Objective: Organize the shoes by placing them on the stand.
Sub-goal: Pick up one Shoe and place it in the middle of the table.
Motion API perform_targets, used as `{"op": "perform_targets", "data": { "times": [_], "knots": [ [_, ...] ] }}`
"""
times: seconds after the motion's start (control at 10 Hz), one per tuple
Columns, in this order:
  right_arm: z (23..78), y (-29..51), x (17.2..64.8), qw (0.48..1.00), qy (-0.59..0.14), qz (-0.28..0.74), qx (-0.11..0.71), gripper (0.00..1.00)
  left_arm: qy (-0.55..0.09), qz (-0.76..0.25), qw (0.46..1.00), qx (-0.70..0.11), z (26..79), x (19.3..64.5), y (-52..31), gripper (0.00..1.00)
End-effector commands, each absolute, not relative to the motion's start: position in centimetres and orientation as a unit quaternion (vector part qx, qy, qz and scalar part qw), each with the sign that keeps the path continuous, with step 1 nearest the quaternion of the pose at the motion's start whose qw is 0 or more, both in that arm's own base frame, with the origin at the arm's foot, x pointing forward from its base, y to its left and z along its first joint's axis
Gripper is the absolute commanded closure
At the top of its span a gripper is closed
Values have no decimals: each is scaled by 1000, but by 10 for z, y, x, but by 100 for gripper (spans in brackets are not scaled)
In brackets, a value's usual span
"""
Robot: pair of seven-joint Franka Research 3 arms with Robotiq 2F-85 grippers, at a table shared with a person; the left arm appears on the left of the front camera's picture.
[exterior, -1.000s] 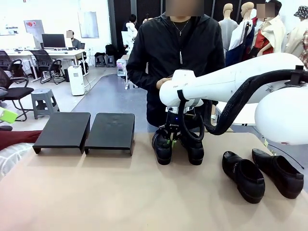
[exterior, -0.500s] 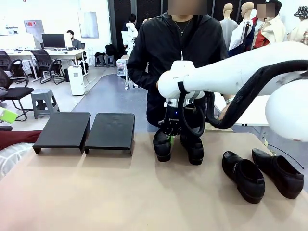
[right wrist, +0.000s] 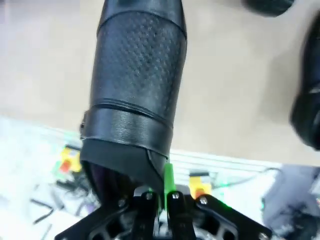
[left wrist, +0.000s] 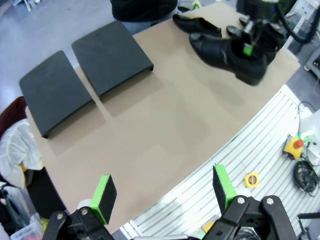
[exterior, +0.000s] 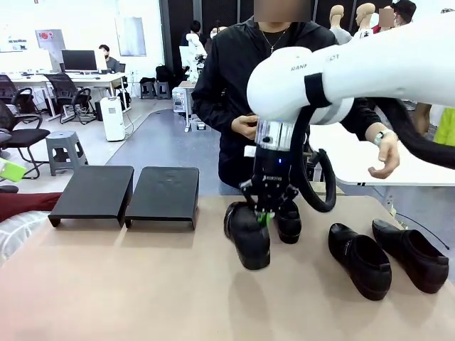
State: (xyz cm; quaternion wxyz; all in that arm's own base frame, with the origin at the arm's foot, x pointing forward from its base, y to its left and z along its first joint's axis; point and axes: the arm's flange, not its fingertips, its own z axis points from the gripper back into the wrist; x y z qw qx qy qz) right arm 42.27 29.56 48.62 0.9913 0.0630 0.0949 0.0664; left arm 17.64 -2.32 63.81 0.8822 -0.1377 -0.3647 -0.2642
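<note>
the right end effector (exterior: 265, 213) has its green pads pressed together on the thin side rim of one shoe (exterior: 249, 238), pinching leather, not the whole body. that grip makes sense: the collar is the one edge narrow enough to fit between the pads. from the right wrist camera the shoe hangs lengthwise away from the end effector, toe farthest out and tipped down. it seems raised off the table (exterior: 142, 291), judging by the shadow under it.

its mate, the second shoe (exterior: 289, 222), sits just behind and beside the end effector. the other pair (exterior: 384, 257) lies well off to the side away from the stands. the two stands (exterior: 128, 193) are bare, side by side on the opposite side of the end effector, across open table, so the carry looks unobstructed.

the left end effector (left wrist: 164, 191) is spread wide, holding nothing, hovering above the near table edge and well apart from the shoes, probably parked to leave the right arm room.

a pinch on one side could let the shoe swing or slip.
</note>
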Motion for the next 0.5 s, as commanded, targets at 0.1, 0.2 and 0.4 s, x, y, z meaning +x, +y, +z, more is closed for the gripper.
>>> {"op": "perform_targets", "data": {
  "times": [0.1,0.2,0.4],
  "knots": [
    [486,296,423,991,95,66,63,100,-368,-265,880,-142,637,178,-23,0],
    [486,296,423,991,95,66,63,100,-368,-265,880,-142,637,178,-23,0],
    [477,297,421,993,80,72,54,100,-368,-265,880,-142,637,178,-23,0]
  ]
}}
